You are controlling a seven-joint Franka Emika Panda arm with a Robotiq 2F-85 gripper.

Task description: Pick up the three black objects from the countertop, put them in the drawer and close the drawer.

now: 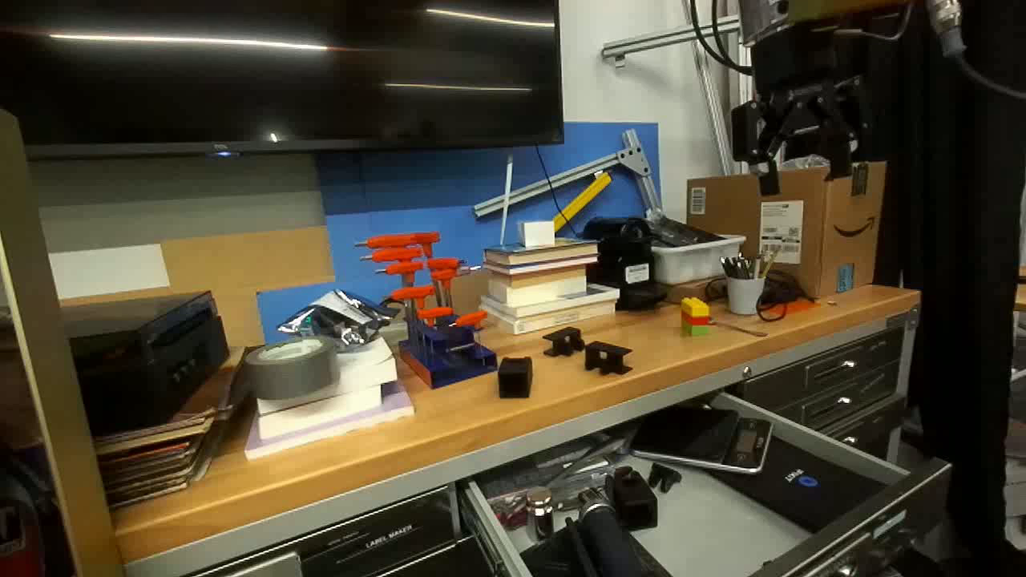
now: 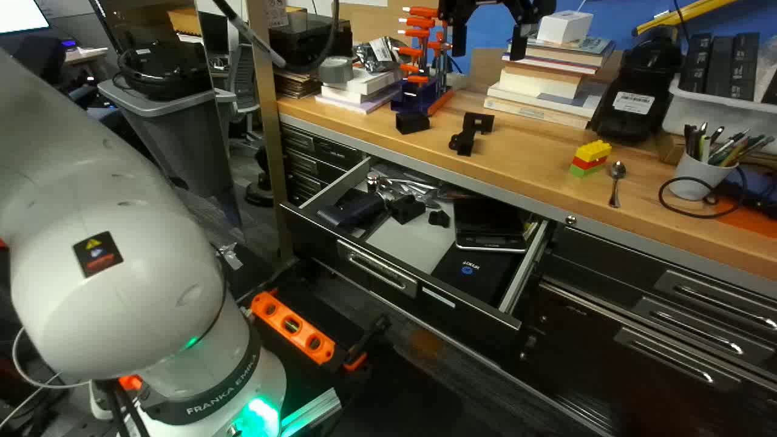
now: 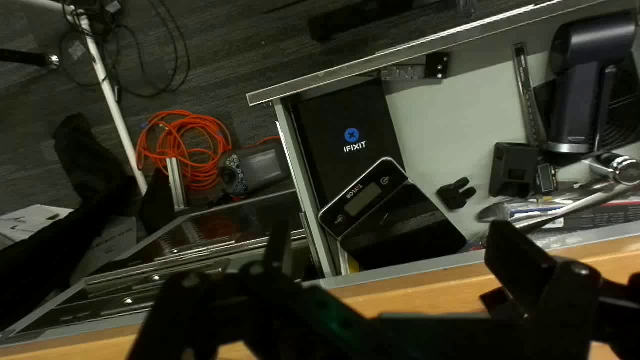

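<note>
- My gripper (image 1: 804, 171) hangs at two o'clock in an exterior view, jaws wide apart!
- I see a black block (image 1: 515, 378) on the countertop (image 1: 449, 413), one bracket (image 1: 566, 340) at two o'clock from it, another bracket (image 1: 609, 354) nearer three.
- The drawer (image 1: 713, 521) stands open, four o'clock from the block!

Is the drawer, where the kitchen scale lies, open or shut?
Open: in both exterior views the drawer stands pulled out from under the countertop, with the kitchen scale visible inside.
</note>
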